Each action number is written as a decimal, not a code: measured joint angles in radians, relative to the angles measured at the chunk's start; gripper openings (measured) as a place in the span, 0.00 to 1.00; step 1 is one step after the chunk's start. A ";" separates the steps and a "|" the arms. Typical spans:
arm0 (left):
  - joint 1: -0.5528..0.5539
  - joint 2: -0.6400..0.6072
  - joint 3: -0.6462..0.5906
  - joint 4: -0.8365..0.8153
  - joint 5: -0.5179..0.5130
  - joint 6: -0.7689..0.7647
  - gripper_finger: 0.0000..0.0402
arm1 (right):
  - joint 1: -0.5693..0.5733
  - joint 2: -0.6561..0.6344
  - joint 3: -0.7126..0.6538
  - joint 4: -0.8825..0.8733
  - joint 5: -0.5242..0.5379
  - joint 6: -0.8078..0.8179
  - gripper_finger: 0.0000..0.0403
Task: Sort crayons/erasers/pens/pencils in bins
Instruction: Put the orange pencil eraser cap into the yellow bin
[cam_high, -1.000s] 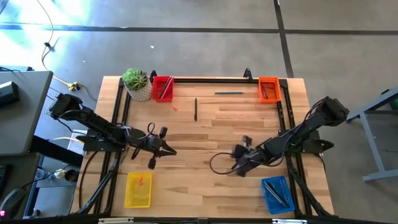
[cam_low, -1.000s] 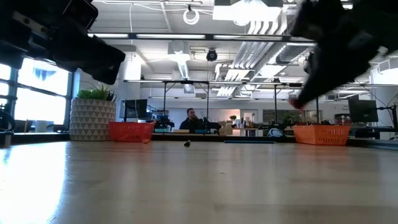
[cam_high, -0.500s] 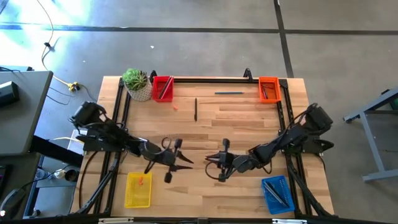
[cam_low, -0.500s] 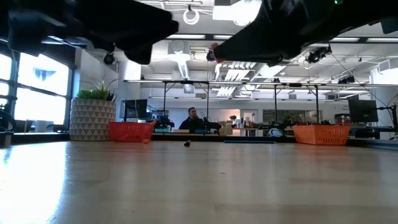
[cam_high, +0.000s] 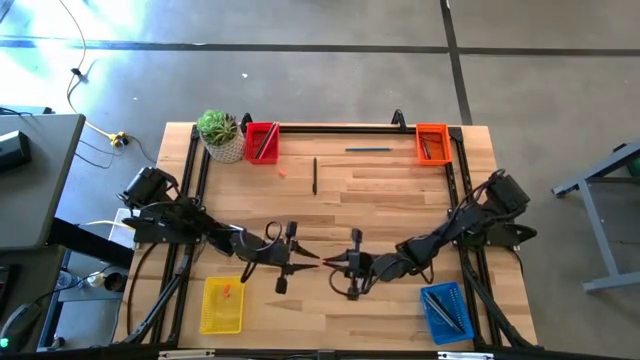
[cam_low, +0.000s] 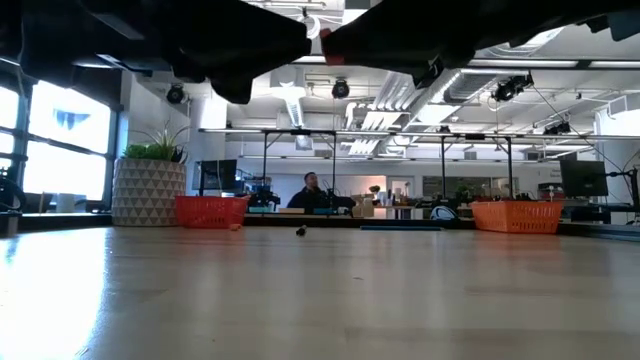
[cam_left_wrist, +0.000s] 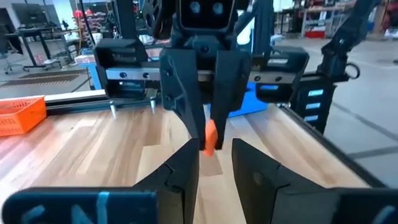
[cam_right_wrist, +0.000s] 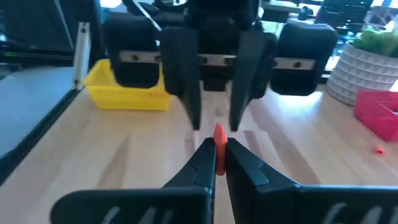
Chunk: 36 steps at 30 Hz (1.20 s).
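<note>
Two grippers had met tip to tip above the counter's near middle: the right gripper (cam_right_wrist: 216, 163) clenched a crayon (cam_right_wrist: 219, 132) while the left gripper (cam_left_wrist: 214, 163), fingers newly parted, closed in for a handover.

Crayon (cam_right_wrist: 219, 133) between facing claws mid-table

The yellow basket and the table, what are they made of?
The yellow basket looks like plastic: bright even color, thin mesh walls you can see through. The table looks like wood with a smooth finish: pale planks joined side by side, grain lines showing, light reflecting softly off it in the low view.
</note>
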<state>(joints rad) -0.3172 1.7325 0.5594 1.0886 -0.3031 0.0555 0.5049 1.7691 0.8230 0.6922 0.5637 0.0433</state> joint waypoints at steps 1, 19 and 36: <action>0.002 0.000 0.000 0.005 0.000 -0.008 0.21 | 0.000 0.000 0.000 0.000 -0.008 0.000 0.02; 0.008 0.084 0.087 0.022 0.030 0.025 0.18 | 0.004 0.000 -0.002 0.002 -0.023 -0.023 0.02; 0.009 0.084 0.088 0.012 0.038 0.087 0.00 | 0.002 0.000 -0.002 0.007 -0.021 -0.024 0.13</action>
<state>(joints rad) -0.3080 1.8168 0.6476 1.1010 -0.2648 0.1429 0.5072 1.7695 0.8207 0.6995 0.5425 0.0194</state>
